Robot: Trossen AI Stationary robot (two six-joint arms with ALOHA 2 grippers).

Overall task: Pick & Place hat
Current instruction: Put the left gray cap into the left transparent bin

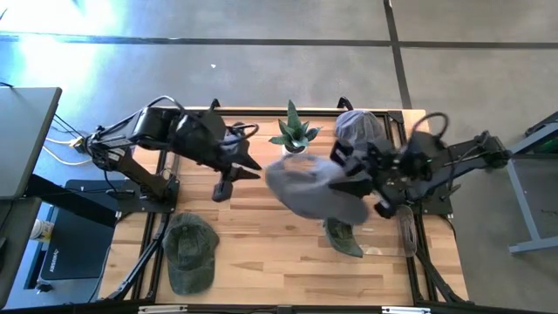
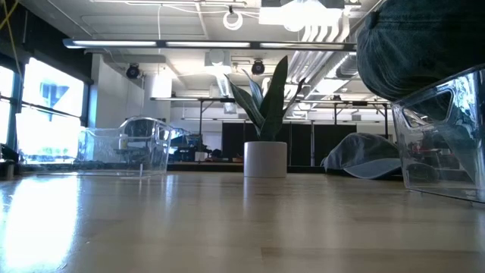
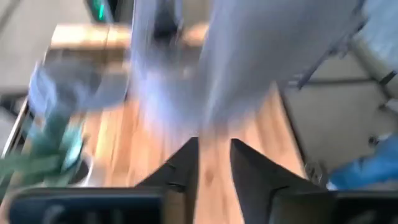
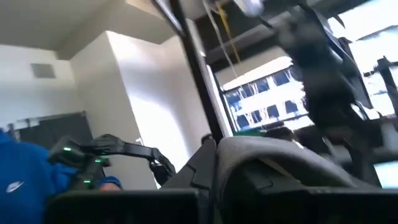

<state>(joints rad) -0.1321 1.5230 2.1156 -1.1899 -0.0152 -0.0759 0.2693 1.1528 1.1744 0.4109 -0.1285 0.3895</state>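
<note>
A light grey hat [image 1: 309,190] hangs above the middle of the table, with my right gripper [image 1: 350,174] shut on it; it also shows low in the right wrist view [image 4: 280,165]. My left gripper [image 1: 253,166] stands open just left of this hat, its fingers [image 3: 245,171] pointing at the blurred grey cloth [image 3: 236,68]; I see no touch. A second grey hat [image 1: 357,126] lies at the far right [image 2: 364,163]. A green hat [image 1: 190,249] lies crown up near the front left. My right gripper holds the grey hat by its right-hand edge [image 4: 249,155], coming level from the table's right side. The cloth lies over the fingers and hides how they pinch it. The hat spreads out leftward from the gripper, lifted clear of the table.
A potted plant [image 1: 292,135] stands at the far middle [image 2: 265,155]. A dark green hat [image 1: 344,237] lies near the front right beside a clear container [image 1: 405,228]. The low view shows clear containers left [image 2: 125,148] and right [image 2: 447,144].
</note>
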